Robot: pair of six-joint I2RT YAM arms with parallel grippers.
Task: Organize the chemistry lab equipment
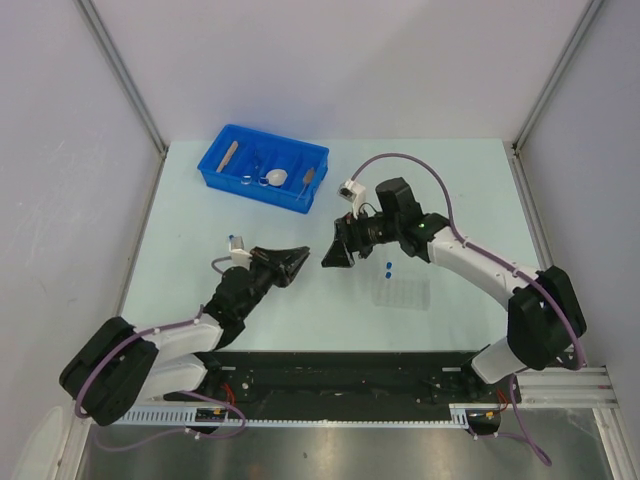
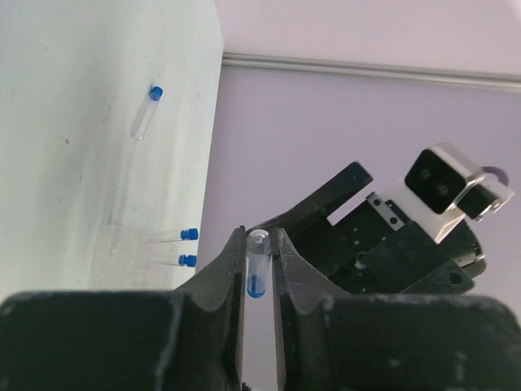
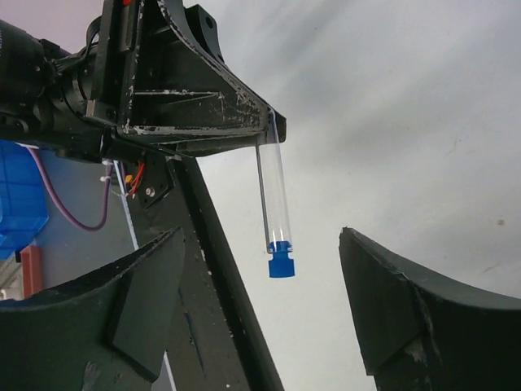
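Tube (image 3: 277,204), clear, blue cap: pinched at its closed end by left fingers (image 2: 221,277), held left of the rack (image 1: 403,293) on the counter (image 1: 180,230). Right fingers (image 3: 138,293): spread wide, near it.

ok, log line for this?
left gripper: shut on blue-capped tube | right gripper: open, facing it | tube rack: two tubes | phase: likely handover

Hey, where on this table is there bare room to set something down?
Bare table lies at the far right corner, beyond the blue bin, and along the left edge between bin and left arm. Crowded: the middle, where the left pincer, gripping a tube, meets the open right pincer beside the tube rack.
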